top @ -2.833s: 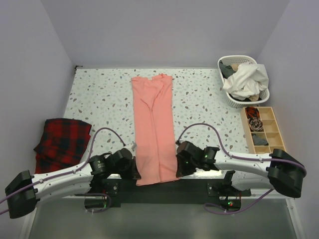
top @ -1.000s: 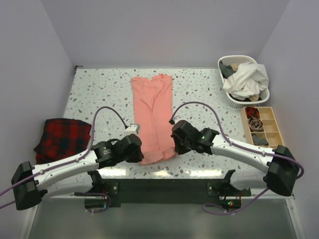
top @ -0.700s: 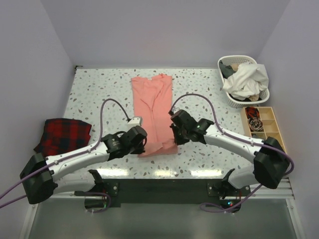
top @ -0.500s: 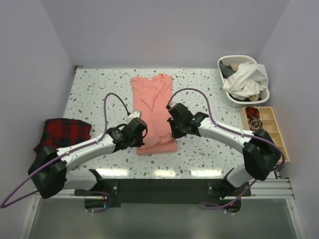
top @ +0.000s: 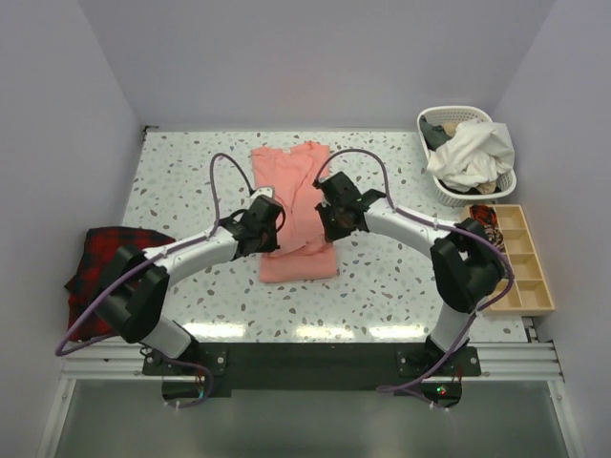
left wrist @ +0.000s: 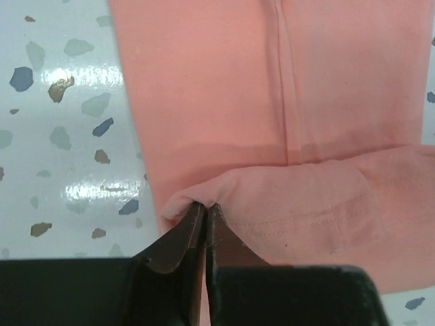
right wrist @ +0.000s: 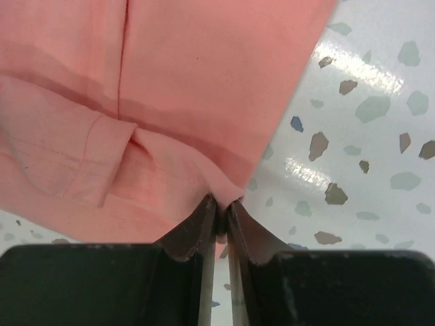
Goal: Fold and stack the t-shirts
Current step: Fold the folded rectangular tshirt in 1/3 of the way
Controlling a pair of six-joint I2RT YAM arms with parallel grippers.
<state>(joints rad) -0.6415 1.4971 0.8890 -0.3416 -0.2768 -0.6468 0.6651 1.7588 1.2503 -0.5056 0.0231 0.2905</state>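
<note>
A salmon-pink t-shirt [top: 294, 196], folded into a long narrow strip, lies down the middle of the table. Its near end is lifted and doubled back over the rest. My left gripper [top: 269, 232] is shut on the left corner of that hem [left wrist: 183, 200]. My right gripper [top: 328, 227] is shut on the right corner [right wrist: 224, 193]. Both hold the hem a little above the lower layer of the shirt [left wrist: 204, 81], which also shows in the right wrist view [right wrist: 217, 75]. The fold's crease lies nearer the arms [top: 298, 269].
A red-and-black plaid cloth [top: 100, 262] lies at the table's left edge. A white basket [top: 496, 186] full of clothes stands at the back right, with a wooden compartment tray [top: 525, 277] in front of it. The speckled tabletop [top: 181, 181] shows on both sides.
Both grippers have carried the shirt's near hem away from the arms toward the far end, so the strip now doubles over itself. The arms have stretched out further across the table.
</note>
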